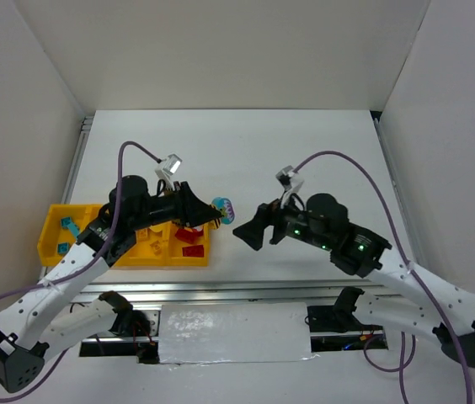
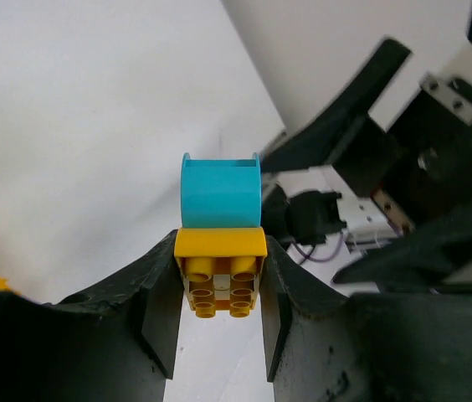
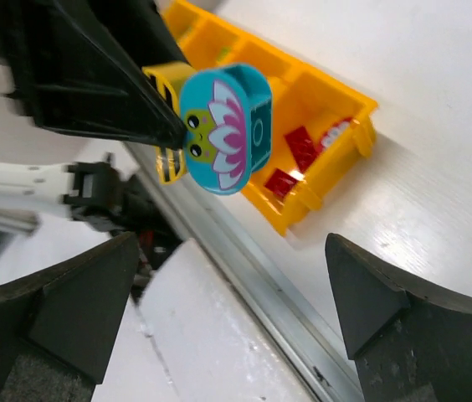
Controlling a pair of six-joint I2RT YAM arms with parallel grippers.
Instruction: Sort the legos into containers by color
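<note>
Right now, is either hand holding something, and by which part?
The left hand pinches the yellow brick by its two sides; the teal brick stuck on it juts out free. The right hand is open, holding nothing.

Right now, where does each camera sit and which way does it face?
Top external: above and behind, looking down on the white table; left arm, right arm and their bases show.
Left wrist: on the left arm, looking along the left jaws, shut on a yellow brick capped by a teal piece; right arm beyond.
Right wrist: on the right arm, facing the left arm between the open right jaws; yellow tray behind.
Shared: both wrist views show the teal piece.
</note>
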